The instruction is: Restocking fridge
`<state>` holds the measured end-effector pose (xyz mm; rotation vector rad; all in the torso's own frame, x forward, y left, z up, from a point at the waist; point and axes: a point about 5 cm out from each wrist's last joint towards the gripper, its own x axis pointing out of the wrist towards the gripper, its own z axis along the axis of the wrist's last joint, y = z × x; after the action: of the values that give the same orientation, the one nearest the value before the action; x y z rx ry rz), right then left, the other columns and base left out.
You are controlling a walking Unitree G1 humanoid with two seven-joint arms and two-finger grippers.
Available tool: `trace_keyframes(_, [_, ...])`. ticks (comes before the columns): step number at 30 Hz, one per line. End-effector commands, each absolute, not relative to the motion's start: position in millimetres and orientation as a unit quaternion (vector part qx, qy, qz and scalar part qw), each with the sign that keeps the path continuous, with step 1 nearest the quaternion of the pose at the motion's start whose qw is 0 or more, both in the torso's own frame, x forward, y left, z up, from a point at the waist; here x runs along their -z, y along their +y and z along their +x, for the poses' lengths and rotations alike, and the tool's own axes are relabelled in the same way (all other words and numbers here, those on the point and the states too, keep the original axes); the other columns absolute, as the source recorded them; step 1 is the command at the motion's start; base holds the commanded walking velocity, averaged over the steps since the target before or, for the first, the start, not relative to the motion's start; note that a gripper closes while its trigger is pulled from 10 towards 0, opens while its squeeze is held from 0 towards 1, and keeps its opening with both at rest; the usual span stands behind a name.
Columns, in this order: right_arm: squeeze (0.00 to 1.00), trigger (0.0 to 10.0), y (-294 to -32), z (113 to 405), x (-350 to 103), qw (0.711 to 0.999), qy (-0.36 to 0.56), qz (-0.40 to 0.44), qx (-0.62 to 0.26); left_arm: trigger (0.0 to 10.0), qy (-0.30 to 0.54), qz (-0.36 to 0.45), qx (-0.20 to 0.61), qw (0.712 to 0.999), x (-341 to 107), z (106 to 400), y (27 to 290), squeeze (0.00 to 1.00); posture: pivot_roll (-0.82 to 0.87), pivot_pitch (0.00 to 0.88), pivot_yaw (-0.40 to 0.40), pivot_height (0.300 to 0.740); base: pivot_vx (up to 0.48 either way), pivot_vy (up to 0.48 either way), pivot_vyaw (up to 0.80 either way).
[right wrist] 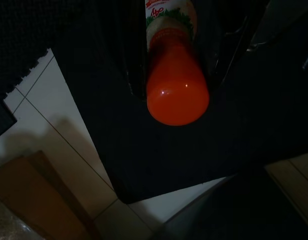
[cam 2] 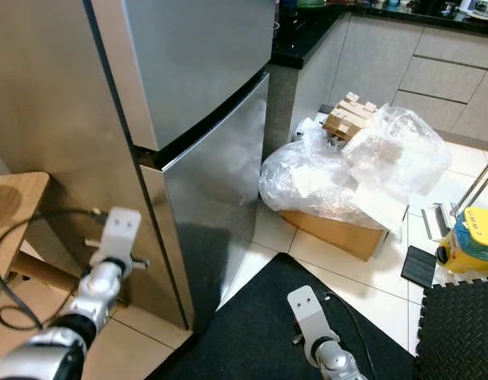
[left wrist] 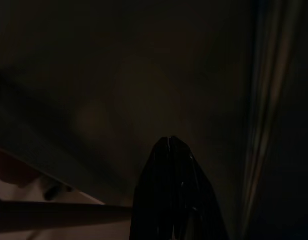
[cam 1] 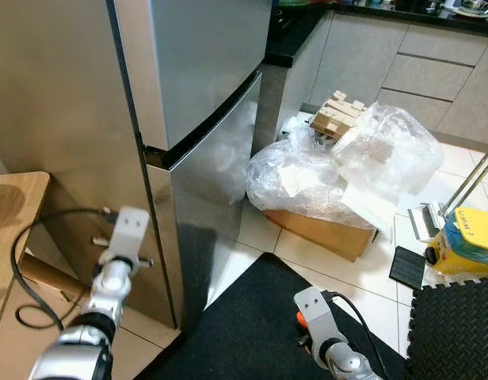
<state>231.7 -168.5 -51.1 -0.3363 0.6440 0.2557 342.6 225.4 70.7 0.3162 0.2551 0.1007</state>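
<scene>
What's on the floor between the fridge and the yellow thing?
Between the fridge and the yellow thing, the left eye view shows a cardboard box heaped with clear plastic bags, on white tiles.

Orange bottle [right wrist: 176,95] held over black mat; steel fridge [cam 1: 149,119] closed.

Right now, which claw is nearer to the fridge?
Left. The left claw is close in front of the fridge, by its lower door. The right claw hangs low over the black mat, holding an orange bottle.
</scene>
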Motion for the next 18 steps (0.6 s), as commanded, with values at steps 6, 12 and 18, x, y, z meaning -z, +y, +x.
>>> trace_keyframes(6, [0.0,10.0,-174,229,52,0.927,0.316,-0.165,-0.114,0.0,0.15,0.131,-0.057,0.978,-84,353,235,0.0,-0.13,0.075,-0.051,0.74,0.0,0.0,0.0])
trace_keyframes(12, [0.0,10.0,-176,230,51,0.928,0.315,-0.165,-0.11,0.0,0.154,0.086,-0.068,0.982,-90,358,235,0.0,-0.14,0.076,-0.048,0.74,0.0,0.0,0.0])
trace_keyframes(18, [0.0,10.0,-177,231,51,0.928,0.314,-0.165,-0.11,10.0,0.147,0.07,-0.016,0.987,-94,365,215,0.0,-0.13,0.079,-0.054,0.74,0.0,0.0,0.0])
